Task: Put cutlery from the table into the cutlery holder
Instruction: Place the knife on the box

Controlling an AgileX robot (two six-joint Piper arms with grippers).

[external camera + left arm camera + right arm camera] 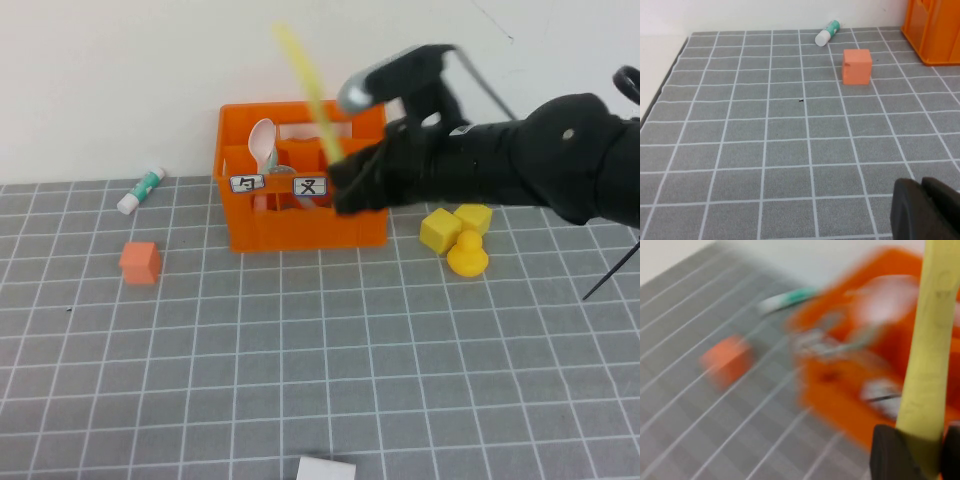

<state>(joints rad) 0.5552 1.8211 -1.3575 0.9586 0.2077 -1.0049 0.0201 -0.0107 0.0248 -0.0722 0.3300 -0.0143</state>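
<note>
My right gripper (345, 182) hangs over the front right of the orange cutlery holder (300, 228), shut on a pale yellow knife (308, 85). The knife sticks up from the jaws, tilted toward the back left. In the right wrist view the knife (932, 340) runs between the dark fingers of that gripper (917, 442), with the holder (840, 390) blurred behind it. A white spoon (264, 145) stands in the holder's left compartment. My left gripper (922, 196) is shut and empty, low over the grey table (765, 150) and left of the holder (935, 30).
A small orange cube (140, 262) sits left of the holder, also in the left wrist view as the orange cube (857, 66). A green-and-white tube (140, 190) lies at the back left. Two yellow blocks (440, 230) and a yellow duck (467, 253) sit right of the holder. A white object (325, 468) lies at the front edge.
</note>
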